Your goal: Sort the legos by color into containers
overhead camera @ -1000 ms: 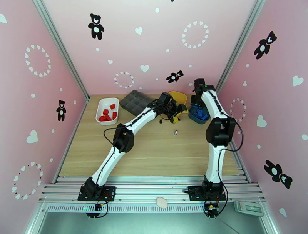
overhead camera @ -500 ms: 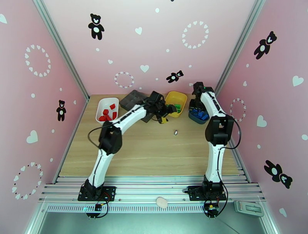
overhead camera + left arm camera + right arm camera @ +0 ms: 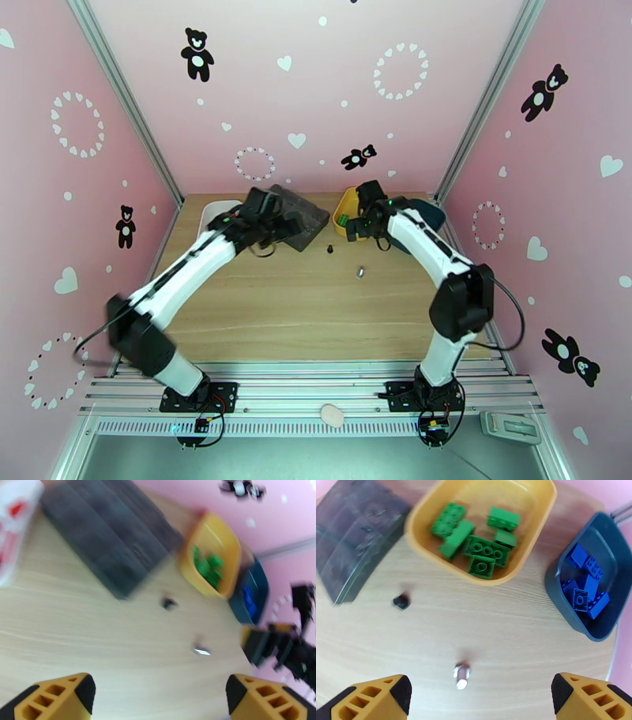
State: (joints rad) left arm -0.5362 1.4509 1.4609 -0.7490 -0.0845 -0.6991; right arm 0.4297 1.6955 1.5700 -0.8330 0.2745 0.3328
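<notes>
1. Left claw (image 3: 158, 701): fingers spread wide, nothing between them; it hangs over the bare table (image 3: 98, 638), near the grey tray (image 3: 106, 539)
2. Right claw (image 3: 478, 701): likewise released and empty, above the table in front of the yellow bin (image 3: 422, 519) and the dark blue bin (image 3: 606, 535)
3. Location: the green bricks (image 3: 478, 547) lie in the yellow bin, the blue bricks (image 3: 584, 586) in the dark blue bin, and the red bricks (image 3: 15, 509), blurred in the left wrist view, in the white bin (image 3: 6, 559); every brick we can make out sits with its own colour
4. On the table lie a small black bit (image 3: 401, 600) and a silvery bit (image 3: 461, 676); we judge neither to be a brick
5. Handling, as we judge it: the bricks are light, stiff and not fragile; the smooth sides may slip, so we recommend pinching across two opposite flat sides, not over the studs
6. The bins look light and may slide if nudged
</notes>
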